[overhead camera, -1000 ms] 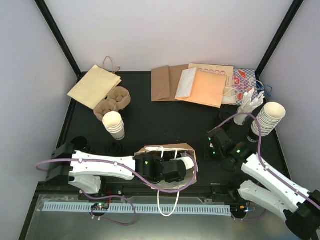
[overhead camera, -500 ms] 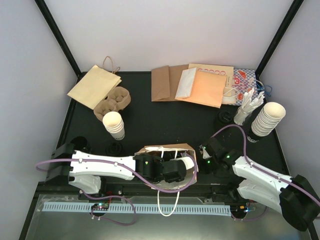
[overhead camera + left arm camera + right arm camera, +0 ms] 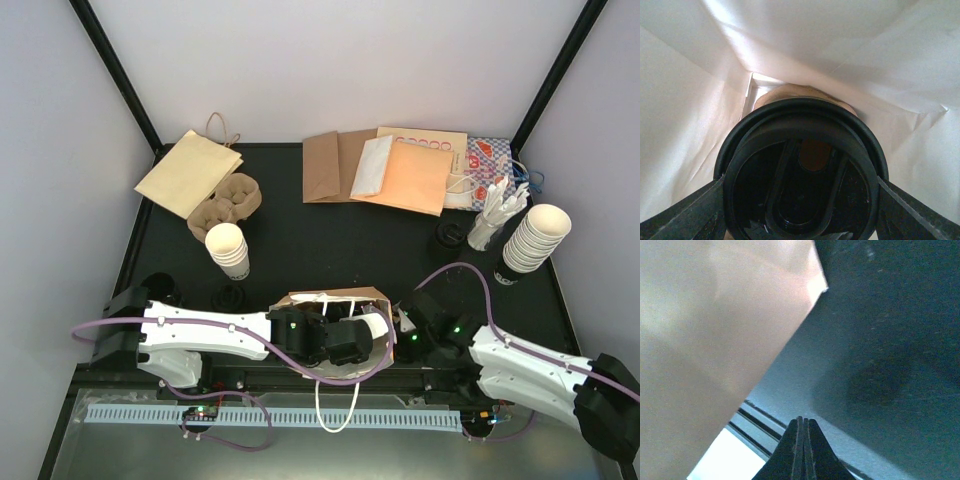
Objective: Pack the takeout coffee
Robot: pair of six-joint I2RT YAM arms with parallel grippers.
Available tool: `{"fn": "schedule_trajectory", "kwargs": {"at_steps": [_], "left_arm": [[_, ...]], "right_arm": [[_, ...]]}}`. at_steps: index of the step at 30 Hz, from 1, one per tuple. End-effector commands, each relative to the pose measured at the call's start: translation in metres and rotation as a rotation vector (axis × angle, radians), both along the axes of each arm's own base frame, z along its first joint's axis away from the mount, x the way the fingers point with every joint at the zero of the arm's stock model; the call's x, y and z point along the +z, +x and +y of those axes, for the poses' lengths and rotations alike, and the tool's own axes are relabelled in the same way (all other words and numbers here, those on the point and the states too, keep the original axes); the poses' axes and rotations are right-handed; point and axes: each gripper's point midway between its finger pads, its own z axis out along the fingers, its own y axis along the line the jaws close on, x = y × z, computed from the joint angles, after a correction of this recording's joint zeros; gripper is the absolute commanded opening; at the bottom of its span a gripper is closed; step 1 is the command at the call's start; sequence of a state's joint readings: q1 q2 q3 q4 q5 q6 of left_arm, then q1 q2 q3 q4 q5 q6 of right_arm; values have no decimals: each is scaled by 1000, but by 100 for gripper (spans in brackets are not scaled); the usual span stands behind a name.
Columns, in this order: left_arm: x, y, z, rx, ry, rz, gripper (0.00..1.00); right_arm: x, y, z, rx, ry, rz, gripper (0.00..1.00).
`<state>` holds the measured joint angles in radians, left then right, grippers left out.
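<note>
A brown paper bag [image 3: 335, 297] with a white inside [image 3: 840, 40] stands open at the near edge of the table. My left gripper [image 3: 360, 338] reaches down into it. In the left wrist view a takeout coffee cup with a round black sip lid [image 3: 800, 175] fills the frame, and my left gripper [image 3: 800, 200] is shut on it, its fingers [image 3: 685, 212] pressed against both sides of the lid. My right gripper [image 3: 403, 322] is shut and empty, low over the black table just right of the bag. Its closed tips [image 3: 803, 419] point at the table's front edge, with the bag wall [image 3: 715, 340] beside them.
Stacks of lidless cream cups stand at mid left [image 3: 229, 250] and far right [image 3: 535, 237]. A brown pulp carrier [image 3: 226, 203] and a flat tan bag [image 3: 190, 172] lie at back left. More flat bags [image 3: 400, 170] lie at back centre, and black lids [image 3: 448, 237] sit near white cutlery [image 3: 497, 215].
My right arm has swung left and down toward the bag's right side, and its gripper has shut. The left arm and the cup in the bag have not moved.
</note>
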<state>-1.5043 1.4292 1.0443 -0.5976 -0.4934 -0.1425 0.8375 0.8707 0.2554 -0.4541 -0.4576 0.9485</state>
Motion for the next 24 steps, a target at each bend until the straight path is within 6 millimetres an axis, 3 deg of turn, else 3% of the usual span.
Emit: {"fn": "schedule_trajectory", "kwargs": {"at_steps": [1,6,15,24], "left_arm": [[-7,0,5,17,14,25,40],[-7,-1,5,21,7,34,40],[-19,7,6,28,30,26,40],[-21,46,16,75,18,-5,40]], "right_arm": [[13,1,20,-26,105,15,1],[15,15,32,-147,233,10,1],[4,52,35,-190,165,-26,1],[-8,100,36,-219,138,-94,1]]}}
